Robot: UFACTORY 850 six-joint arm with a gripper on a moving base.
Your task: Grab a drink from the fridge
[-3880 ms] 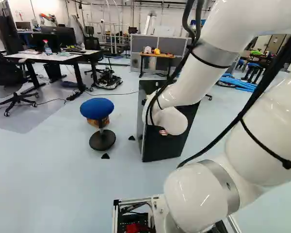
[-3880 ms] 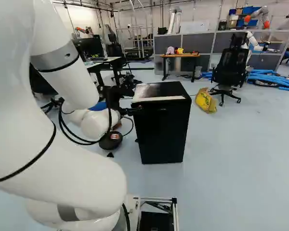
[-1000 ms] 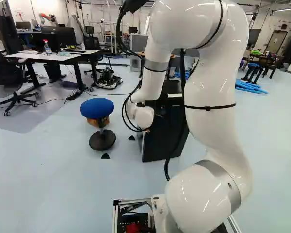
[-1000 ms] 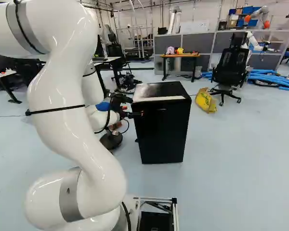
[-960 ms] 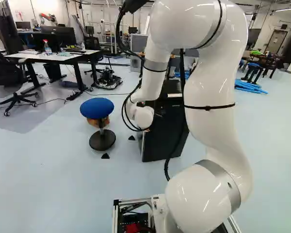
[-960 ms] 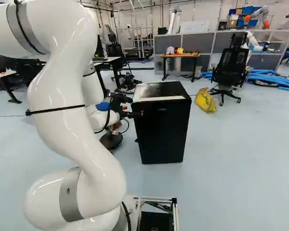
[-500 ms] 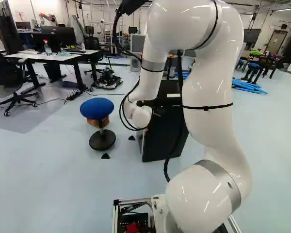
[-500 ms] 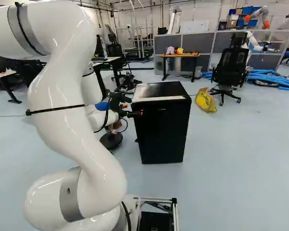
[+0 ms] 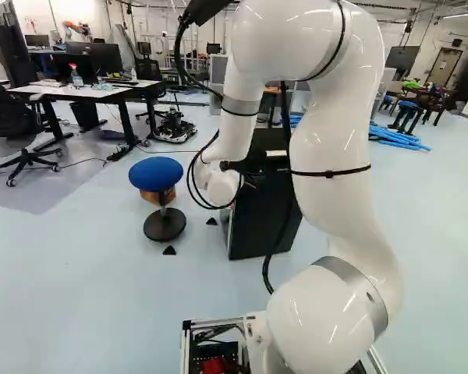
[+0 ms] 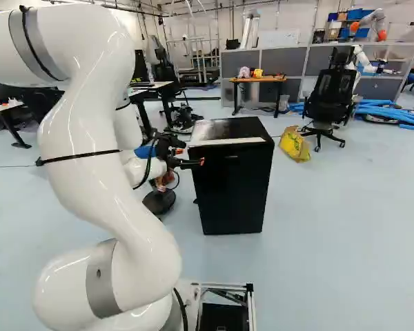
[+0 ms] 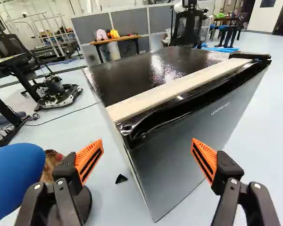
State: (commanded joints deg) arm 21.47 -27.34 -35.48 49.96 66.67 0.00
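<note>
The claw (image 11: pixel 147 161) is spread wide and empty, the shut fridge (image 11: pixel 162 165) just ahead; no drink shows, so it is presumably inside. Best hook one finger behind the door's free edge, away from the hinge cover (image 11: pixel 250 56), then swing in an arc — a straight tug could drag the fridge. Depth to the door is hard to judge — creep in.
</note>
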